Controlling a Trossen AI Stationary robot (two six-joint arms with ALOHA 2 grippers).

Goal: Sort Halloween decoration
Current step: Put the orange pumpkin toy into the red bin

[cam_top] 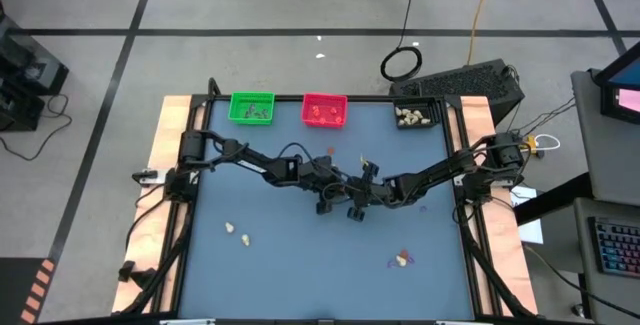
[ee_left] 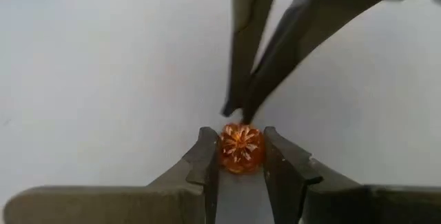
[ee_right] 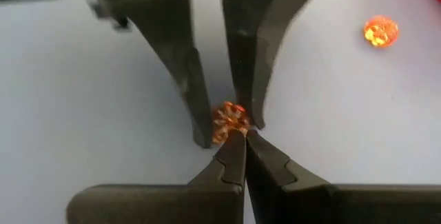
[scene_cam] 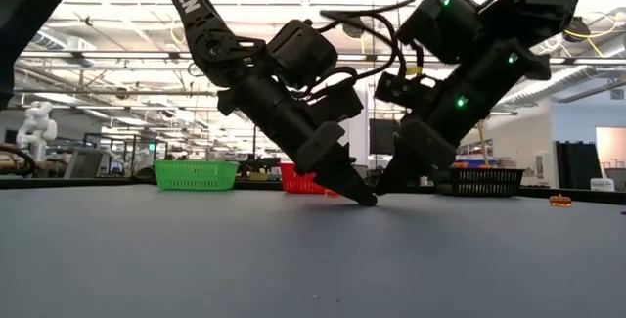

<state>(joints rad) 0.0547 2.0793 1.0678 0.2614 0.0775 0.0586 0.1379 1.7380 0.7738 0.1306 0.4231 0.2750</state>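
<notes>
A tiny orange pumpkin trinket (ee_left: 240, 147) lies at the middle of the blue table (cam_top: 300, 255); it also shows in the right wrist view (ee_right: 227, 120). My left gripper (ee_left: 241, 158) is shut on it, tips down at the table (scene_cam: 367, 199). My right gripper (ee_right: 245, 141) is shut, and its tips meet the same trinket from the opposite side (scene_cam: 386, 186). Another orange trinket (ee_right: 380, 31) lies loose nearby. Cream trinkets (cam_top: 237, 233) lie near left, and a purple and cream pair (cam_top: 402, 259) near right. My left gripper pinches the orange trinket's two opposite sides (ee_left: 223, 151) between its two fingertips. The fingers slant down from the table's left. The trinket sits at table level. My right gripper's shut fingertips (ee_left: 238, 110) touch the trinket's side that faces away from my left gripper (ee_right: 234, 126), slanting down from the table's right.
A green tray (cam_top: 250, 108), a red tray (cam_top: 324, 111) and a black tray (cam_top: 415, 115) stand along the far edge, each with trinkets inside. Both arms cross the table's middle. Open tabletop lies toward the near edge.
</notes>
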